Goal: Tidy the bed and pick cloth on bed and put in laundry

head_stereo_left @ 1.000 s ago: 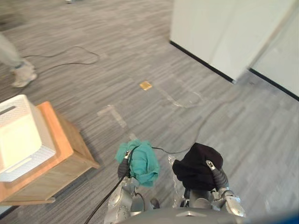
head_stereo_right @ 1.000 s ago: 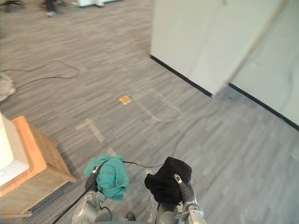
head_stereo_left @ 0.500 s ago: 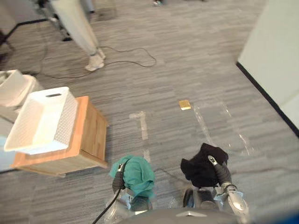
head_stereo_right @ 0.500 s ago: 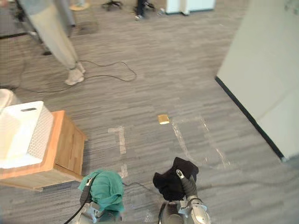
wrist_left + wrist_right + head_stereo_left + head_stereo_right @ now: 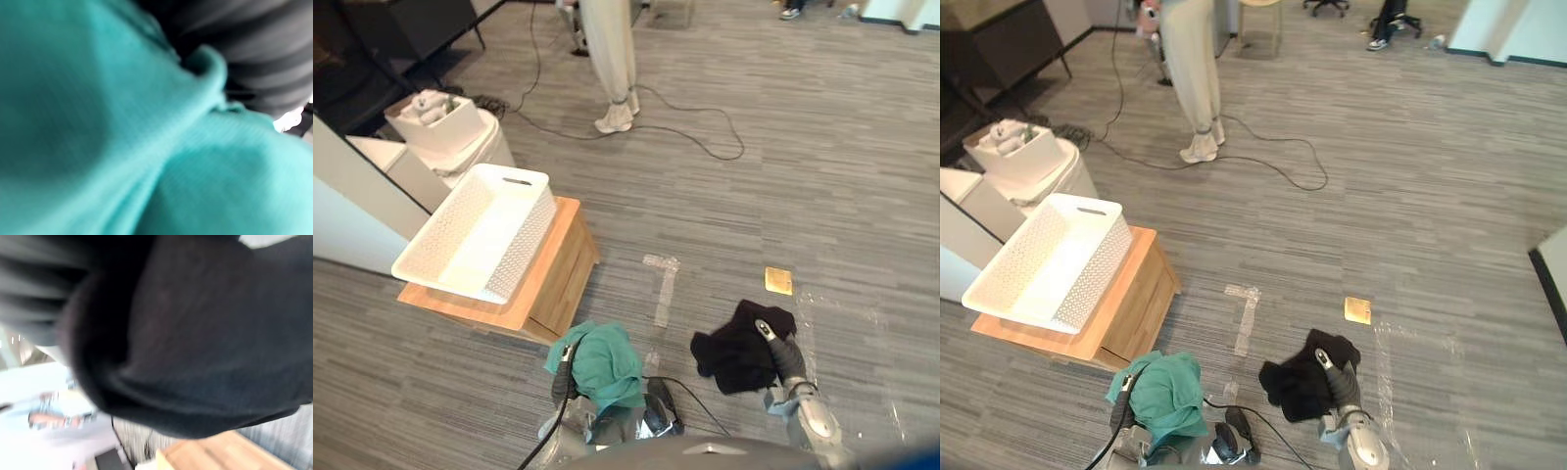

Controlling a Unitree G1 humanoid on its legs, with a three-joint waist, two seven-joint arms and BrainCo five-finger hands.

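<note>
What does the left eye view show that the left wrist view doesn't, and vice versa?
Left eye view adds: the white basket on the wooden stand, the black cloth gripped in the right hand, a person's legs and a yellow floor tag.
Left wrist view adds: a closer look at the left hand's dark ribbed finger right against the fabric folds.
Both share: the teal cloth, gripped in the left hand.

left robot hand [image 5: 264, 56] and right robot hand [image 5: 34, 269], held up side by side ahead of the body; both closed on a cloth
</note>
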